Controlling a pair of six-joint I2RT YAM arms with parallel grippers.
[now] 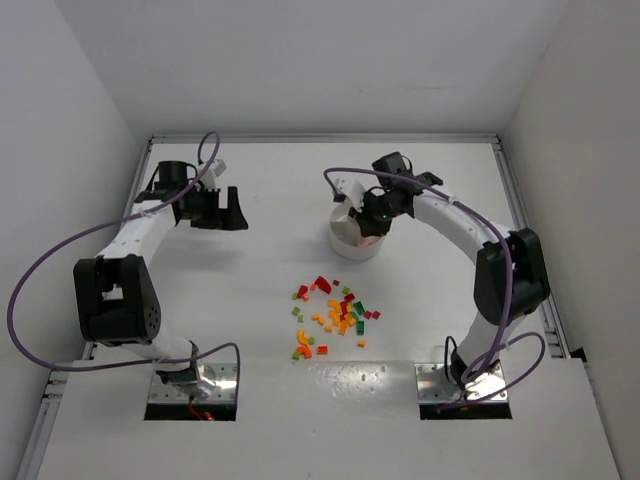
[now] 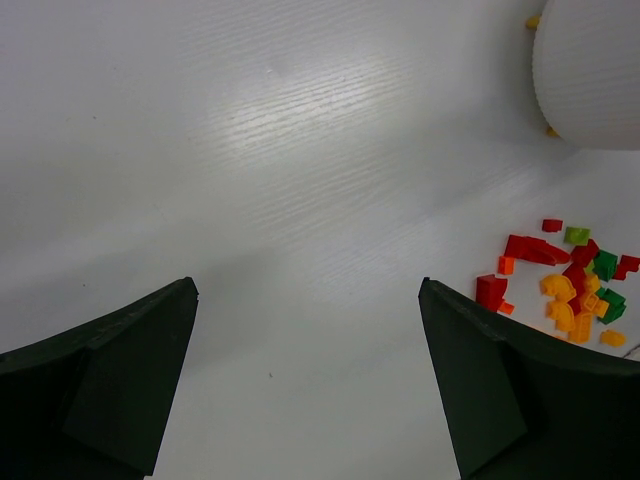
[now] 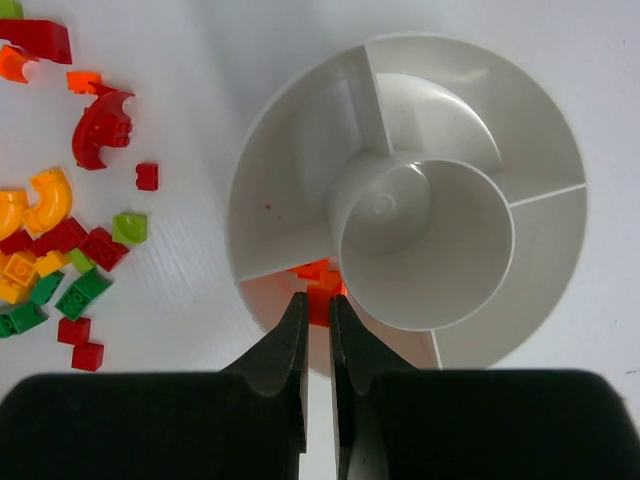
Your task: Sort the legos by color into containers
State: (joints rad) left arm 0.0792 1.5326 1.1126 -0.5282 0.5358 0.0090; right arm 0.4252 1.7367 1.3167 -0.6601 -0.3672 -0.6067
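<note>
Legos [image 1: 335, 312] lie in a loose heap on the counter [image 1: 250, 330] in our top view, near the white dish [image 1: 345, 235]. From the left wrist we see the left hand [image 2: 305, 380] wide open over the counter. From the right wrist, the right hand [image 3: 317, 320] is closed, its tips over a compartment holding orange bricks [image 3: 312, 270].

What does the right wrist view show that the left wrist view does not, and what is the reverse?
Only right wrist: the inside of the dish, with dividing walls and central cup, a few orange-red bricks in the near compartment, and the shut right gripper above them. Only left wrist: the open left gripper over the table. Both: the dish and the loose legos beside it.
</note>
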